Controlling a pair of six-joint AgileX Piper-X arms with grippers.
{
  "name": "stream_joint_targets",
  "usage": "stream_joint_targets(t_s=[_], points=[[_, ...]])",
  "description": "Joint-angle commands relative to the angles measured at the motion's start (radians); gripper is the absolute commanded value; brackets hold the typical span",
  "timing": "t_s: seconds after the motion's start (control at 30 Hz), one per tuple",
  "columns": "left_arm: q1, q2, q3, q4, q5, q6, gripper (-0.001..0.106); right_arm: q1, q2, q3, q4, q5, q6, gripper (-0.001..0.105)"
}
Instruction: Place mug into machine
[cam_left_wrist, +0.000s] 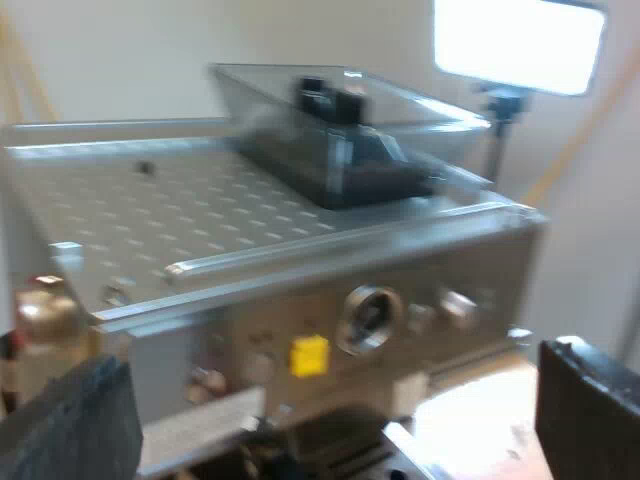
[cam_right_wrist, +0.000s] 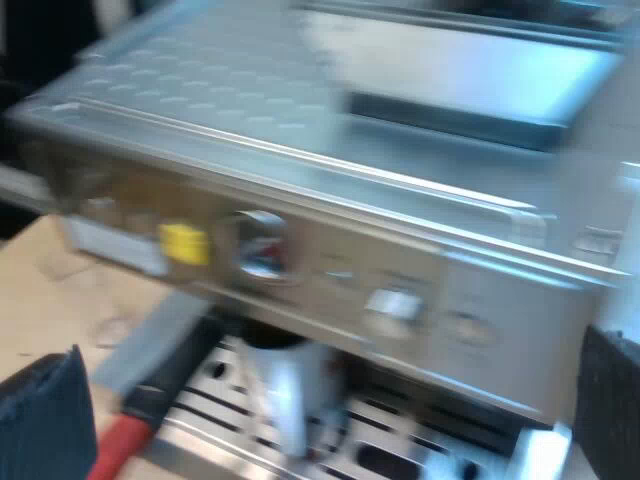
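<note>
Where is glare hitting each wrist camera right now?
Left wrist view: a bright rectangular light panel glares behind the steel espresso machine, beyond its clear bean hopper. Right wrist view: pale reflections streak the machine's top; the yellow label and red-ended handle show true colour.

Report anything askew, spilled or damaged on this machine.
Nothing stands out. The smoky clear bean hopper sits level on the steel espresso machine; the pale mug stands upright on its slotted metal drip tray, no spill visible.
</note>
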Motion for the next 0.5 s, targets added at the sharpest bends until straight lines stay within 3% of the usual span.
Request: stream_joint_targets(t_s=[0.03,0.2,0.3,0.5], points=[[0.000,0.071,-0.036,-0.002,-0.038,-0.014,0.082,-0.142,-0.047,-0.009,0.069,-0.099,-0.011,0.102],[0.011,0.167,-0.080,-0.002,-0.040,-0.014,0.082,-0.429,-0.100,-0.009,0.173,-0.286,-0.021,0.102],[0.074,0.198,-0.095,0.002,-0.022,-0.014,0.082,-0.623,-0.109,-0.009,0.237,-0.420,-0.068,0.102],[0.320,0.211,-0.095,0.013,0.155,-0.014,0.082,-0.928,-0.109,-0.009,0.308,-0.614,-0.166,0.102]])
